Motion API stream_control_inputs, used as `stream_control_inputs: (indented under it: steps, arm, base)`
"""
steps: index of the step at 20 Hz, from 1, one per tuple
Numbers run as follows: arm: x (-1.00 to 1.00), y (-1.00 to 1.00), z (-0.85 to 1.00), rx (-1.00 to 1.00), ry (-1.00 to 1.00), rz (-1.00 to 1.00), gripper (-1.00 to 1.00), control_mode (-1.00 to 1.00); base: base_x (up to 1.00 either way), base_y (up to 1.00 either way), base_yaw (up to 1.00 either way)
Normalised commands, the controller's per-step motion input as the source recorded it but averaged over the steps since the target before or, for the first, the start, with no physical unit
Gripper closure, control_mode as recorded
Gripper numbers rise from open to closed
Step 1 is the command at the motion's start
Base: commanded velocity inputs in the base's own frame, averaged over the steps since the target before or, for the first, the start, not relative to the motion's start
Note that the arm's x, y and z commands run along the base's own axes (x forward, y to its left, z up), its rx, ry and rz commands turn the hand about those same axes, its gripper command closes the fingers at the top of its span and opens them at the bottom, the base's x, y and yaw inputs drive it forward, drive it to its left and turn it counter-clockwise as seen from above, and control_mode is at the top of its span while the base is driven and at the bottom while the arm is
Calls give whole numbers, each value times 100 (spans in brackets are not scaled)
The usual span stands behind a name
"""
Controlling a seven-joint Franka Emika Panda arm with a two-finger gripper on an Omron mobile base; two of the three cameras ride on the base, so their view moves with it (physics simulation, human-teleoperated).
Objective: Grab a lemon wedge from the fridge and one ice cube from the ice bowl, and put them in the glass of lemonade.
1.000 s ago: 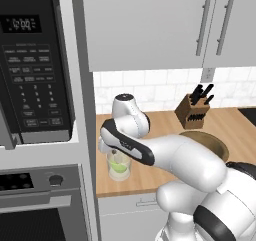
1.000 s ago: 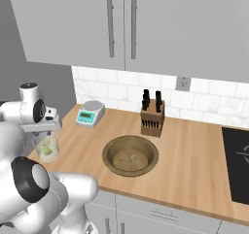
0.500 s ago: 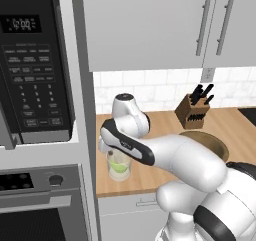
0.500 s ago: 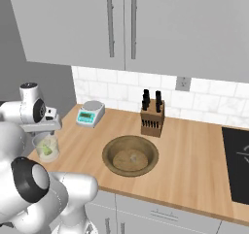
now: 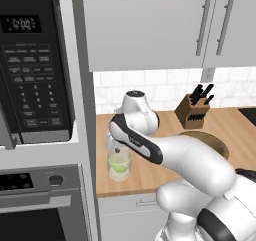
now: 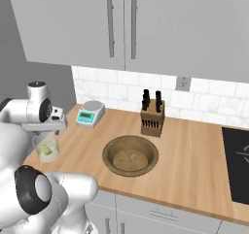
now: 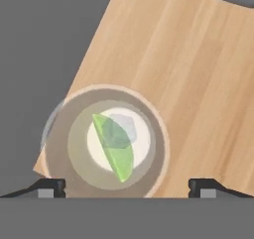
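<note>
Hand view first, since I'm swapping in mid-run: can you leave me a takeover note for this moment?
Gripper: open, empty, hovering right above the glass of lemonade.
Glass: at the counter's left end, beside the oven column.
Lemon wedge: in the glass, with a pale ice cube against it.
Ice bowl: mid-counter.
Done: both items look delivered.
Left: lift the arm clear.
</note>
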Motion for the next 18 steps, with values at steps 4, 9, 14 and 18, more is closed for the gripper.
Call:
stream_control_inputs:
  steps: [4, 9, 14, 18]
  arm:
    - [-5, -62, 6, 10, 0, 0, -100, -100]
    - [-19, -64, 37, 5, 3, 0, -100, -100]
    - [-41, -65, 70, 0, 13, 0, -100, -100]
    - [-46, -46, 0, 3, -1, -1, -100, -100]
  base:
    - [0, 0, 0]
    - [0, 0, 0]
    - [0, 0, 0]
    - [0, 0, 0]
